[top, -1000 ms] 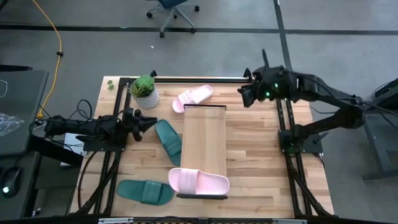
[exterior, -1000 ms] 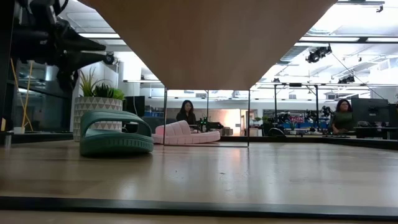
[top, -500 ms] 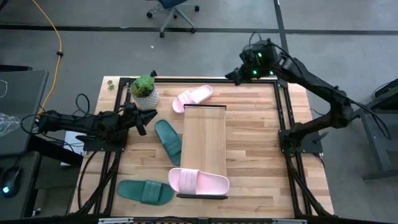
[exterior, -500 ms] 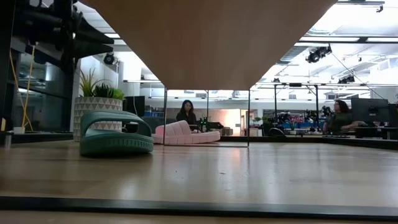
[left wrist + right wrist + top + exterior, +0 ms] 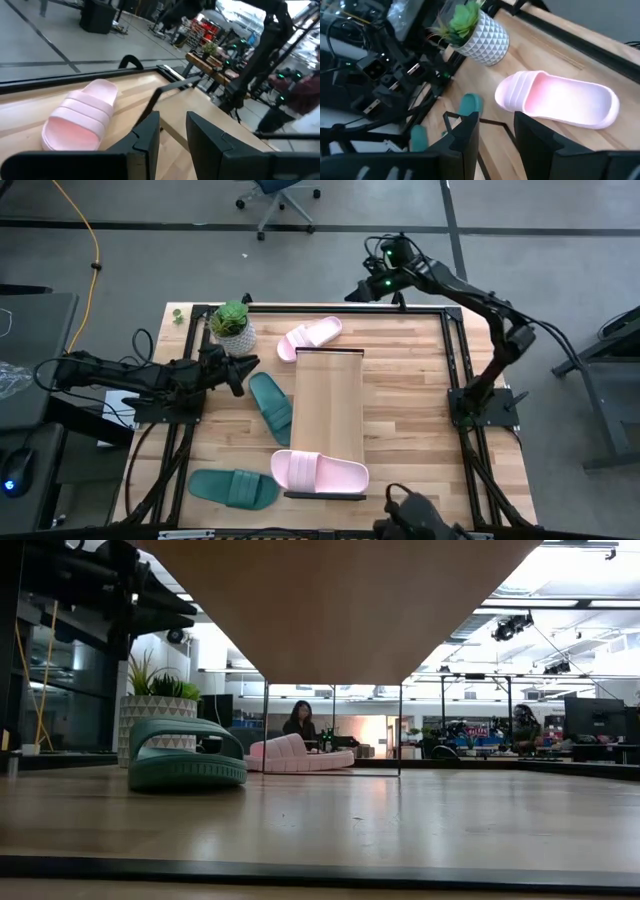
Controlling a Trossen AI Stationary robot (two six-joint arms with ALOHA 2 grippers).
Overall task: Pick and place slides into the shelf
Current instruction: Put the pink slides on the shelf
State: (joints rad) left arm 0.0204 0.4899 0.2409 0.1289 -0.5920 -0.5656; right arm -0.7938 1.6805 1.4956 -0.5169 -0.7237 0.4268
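The shelf (image 5: 328, 420) lies along the table's middle. One pale pink slide (image 5: 320, 472) rests on its near end. The other pink slide (image 5: 311, 337) lies sole down on the table just past the shelf's far end; it also shows in the wrist views (image 5: 80, 120) (image 5: 560, 100). A teal slide (image 5: 270, 404) lies on the table left of the shelf, and another teal slide (image 5: 234, 488) lies at the near left. My left gripper (image 5: 245, 365) hovers open left of the shelf. My right gripper (image 5: 355, 290) hangs open over the table's far edge, right of the far pink slide.
A potted plant (image 5: 233, 327) in a white pot stands at the far left, close to my left gripper. Black frame rails (image 5: 455, 370) run along the table's sides. A dark device (image 5: 420, 515) pokes in at the near edge. A person (image 5: 299, 720) sits in the room beyond.
My right gripper has swung from the far right corner toward the left along the table's far edge, turning toward the far pink slide. My left gripper has risen a little. The slides and the shelf have kept still.
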